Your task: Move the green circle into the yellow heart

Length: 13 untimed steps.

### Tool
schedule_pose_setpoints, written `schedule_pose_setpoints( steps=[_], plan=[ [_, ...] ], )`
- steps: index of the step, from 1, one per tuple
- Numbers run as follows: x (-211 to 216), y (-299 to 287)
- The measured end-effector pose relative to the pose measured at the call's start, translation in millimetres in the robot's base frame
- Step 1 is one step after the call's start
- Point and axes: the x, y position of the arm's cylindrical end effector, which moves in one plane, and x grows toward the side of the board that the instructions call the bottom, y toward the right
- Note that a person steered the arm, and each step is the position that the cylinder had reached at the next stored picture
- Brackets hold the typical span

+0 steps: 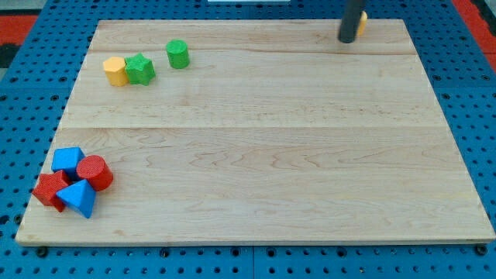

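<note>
The green circle (177,53) is a short green cylinder at the view's upper left of the wooden board (256,147). A yellow block (362,21), probably the yellow heart, shows at the view's top right, mostly hidden behind my rod. My tip (347,39) rests on the board just below and left of that yellow block, far to the right of the green circle.
A green star (140,69) and a yellow hexagon (115,70) sit touching each other left of the green circle. At the view's lower left lie a blue cube (67,160), a red cylinder (94,172), a red star (49,190) and a blue triangle (78,198).
</note>
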Motion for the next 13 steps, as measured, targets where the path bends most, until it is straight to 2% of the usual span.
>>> schedule_pose_setpoints(
  steps=[1, 2, 3, 4, 5, 6, 8, 9, 11, 13],
  plan=[
    [-34.3, -67.4],
    [-52.0, -173.5],
    [-53.2, -311.8],
    [-25.4, -415.8],
    [-0.6, -446.8],
    [30.5, -407.6],
    [44.1, -223.4],
    [42.2, -159.2],
    [36.0, -215.1],
    [11.9, -66.0]
  ],
)
